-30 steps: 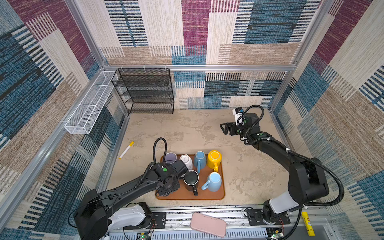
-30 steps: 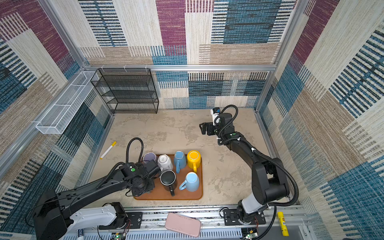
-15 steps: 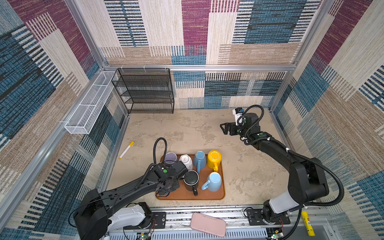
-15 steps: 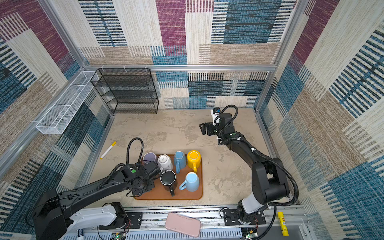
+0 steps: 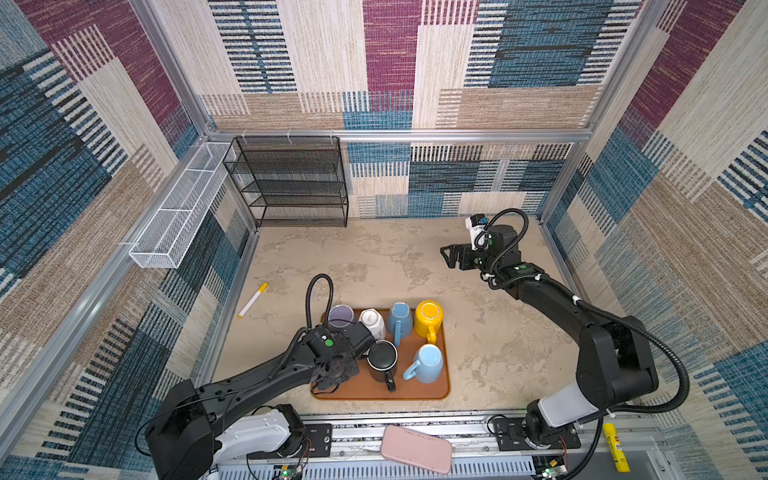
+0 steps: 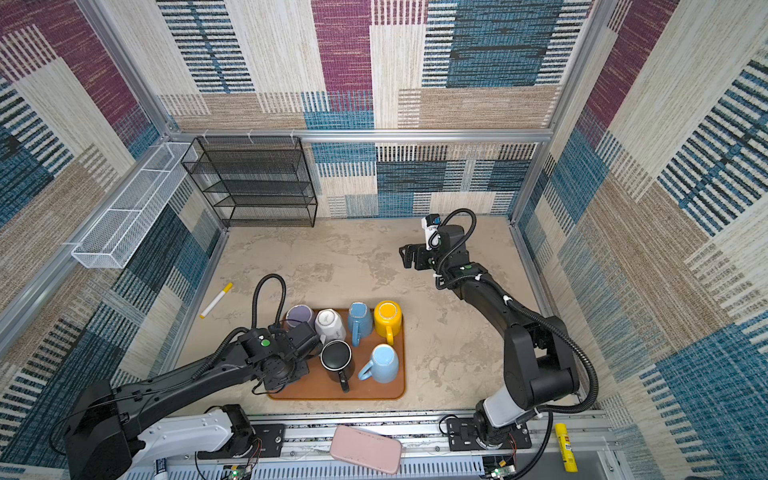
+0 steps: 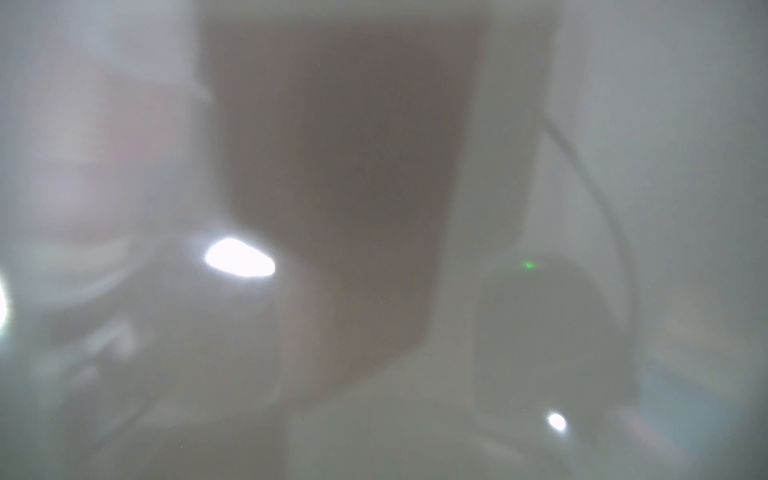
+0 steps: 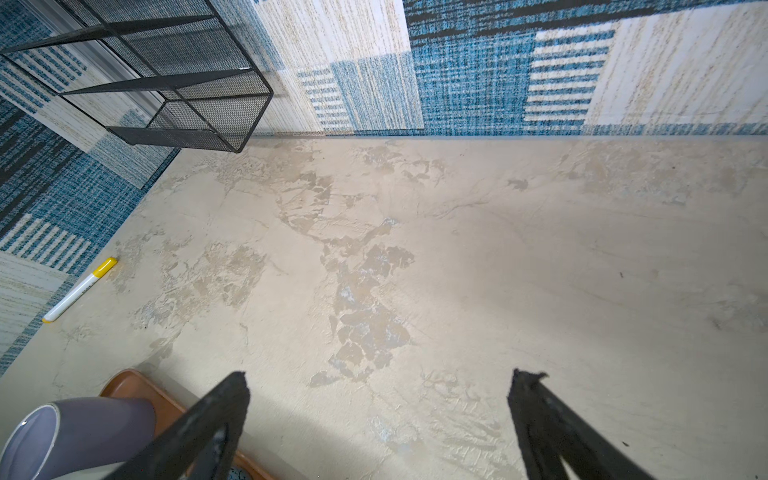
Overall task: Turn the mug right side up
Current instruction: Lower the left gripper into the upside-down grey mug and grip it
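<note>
1. The white mug (image 5: 372, 323) sat on the brown tray (image 5: 440, 388), at its far side, between a purple mug (image 5: 341, 316) and a blue mug (image 5: 400, 319).
2. It leaned over, with its bottom showing on top.
3. The left pincer (image 5: 360, 338) was just beside the white mug, on its near left side.
4. Its fingers were hidden under the arm in both top views, and the left wrist view was all blurry.
5. The left pincer was closed tight, and I could not tell if it held anything.
6. The right pincer (image 8: 376, 415) was spread wide over the bare table (image 5: 374, 266), far right, well apart from the tray.
7. Since a second before, the left pincer had closed up. The mugs had stayed in their spots.
</note>
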Controlling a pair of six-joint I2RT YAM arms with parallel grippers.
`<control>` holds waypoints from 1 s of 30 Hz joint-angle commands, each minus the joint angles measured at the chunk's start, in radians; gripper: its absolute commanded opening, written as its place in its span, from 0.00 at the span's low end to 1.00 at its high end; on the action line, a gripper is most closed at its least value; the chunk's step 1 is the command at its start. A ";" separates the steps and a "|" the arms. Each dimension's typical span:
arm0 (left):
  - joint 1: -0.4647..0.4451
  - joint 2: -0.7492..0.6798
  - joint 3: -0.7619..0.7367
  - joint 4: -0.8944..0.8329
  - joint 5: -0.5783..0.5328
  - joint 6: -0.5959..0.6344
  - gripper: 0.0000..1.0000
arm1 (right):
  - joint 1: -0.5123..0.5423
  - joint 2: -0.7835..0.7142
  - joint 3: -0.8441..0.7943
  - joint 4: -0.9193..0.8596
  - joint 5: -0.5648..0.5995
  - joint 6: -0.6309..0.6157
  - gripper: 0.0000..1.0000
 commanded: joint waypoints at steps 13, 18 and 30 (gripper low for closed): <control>-0.001 -0.075 0.118 -0.124 -0.010 0.044 0.00 | 0.002 0.002 -0.009 0.032 -0.018 0.002 1.00; 0.002 -0.059 0.215 -0.230 0.017 0.095 0.00 | 0.003 -0.001 -0.015 0.028 -0.019 0.000 1.00; 0.021 0.018 0.428 -0.379 0.048 0.232 0.00 | 0.005 0.000 -0.025 0.046 -0.032 0.014 1.00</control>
